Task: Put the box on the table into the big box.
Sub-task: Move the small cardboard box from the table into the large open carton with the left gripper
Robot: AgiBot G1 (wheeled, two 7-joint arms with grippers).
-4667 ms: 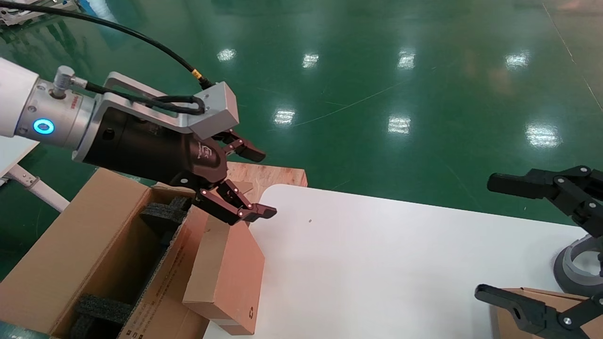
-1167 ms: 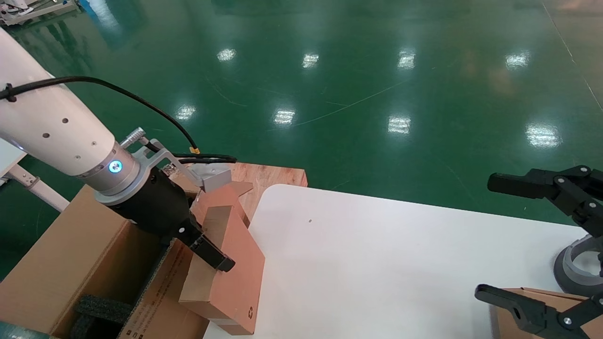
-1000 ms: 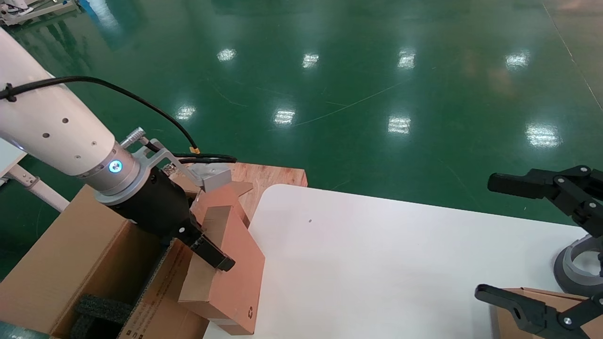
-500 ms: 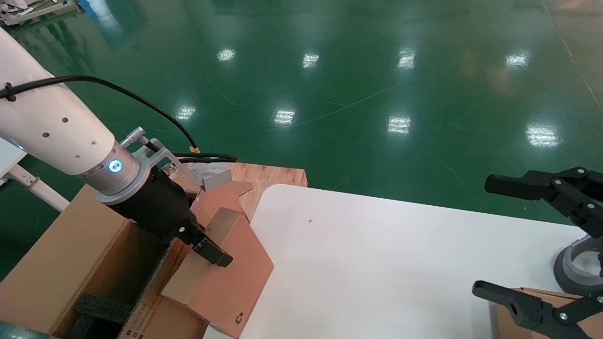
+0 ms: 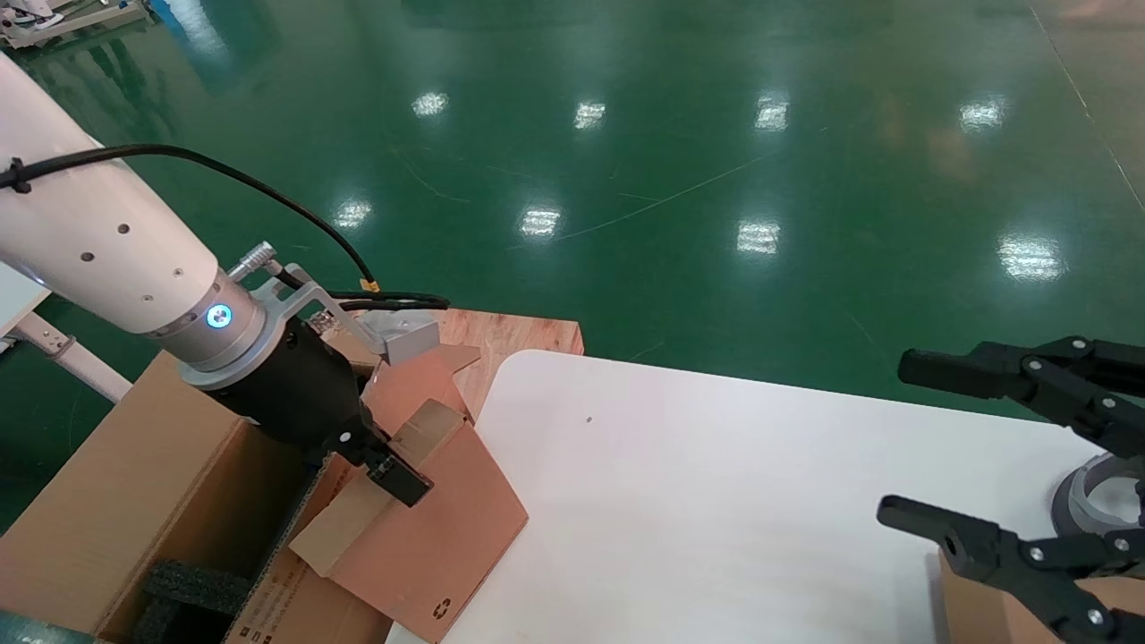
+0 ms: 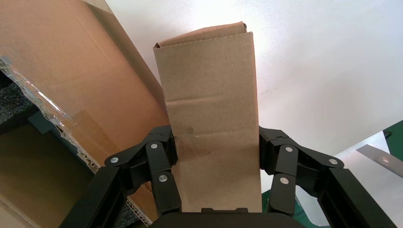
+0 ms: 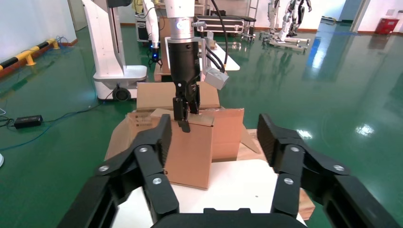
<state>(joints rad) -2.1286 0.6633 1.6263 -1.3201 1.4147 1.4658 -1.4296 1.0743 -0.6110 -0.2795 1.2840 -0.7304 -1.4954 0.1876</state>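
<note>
Right claw (image 5: 962,465) hovers over the worktop's (image 5: 716,501) near right corner, fingers spread wide apart, gripping nothing. A tan carton (image 5: 984,617) sits just under it at that corner, only partly in view. A grey ring-shaped base (image 5: 1087,501) stands beside it at the right edge.

Big box (image 5: 134,483) stands just off the worktop's left edge, flaps up, black foam block (image 5: 183,586) visible inside at its near end. Small printed text shows on the flap nearest the worktop.

The box (image 5: 420,528), flat and reddish-brown, is tilted at the worktop's left edge, its near corner with the recycling symbol low by the worktop and the big box's inner flap, its other end about as low. Whether that low corner touches the worktop cannot be told.

Left claw (image 5: 398,465) is clamped on the box's pale narrow side (image 6: 211,118); left wrist view shows fingers (image 6: 159,171) pressed on both faces of it. Right wrist view shows the left claw (image 7: 183,116) coming down onto the box's top edge (image 7: 187,147).

Tiny dark speck (image 5: 589,419) on the worktop toward the far left corner. A wooden board (image 5: 519,335) lies past the far left corner. Green glossy floor (image 5: 716,179) beyond.
</note>
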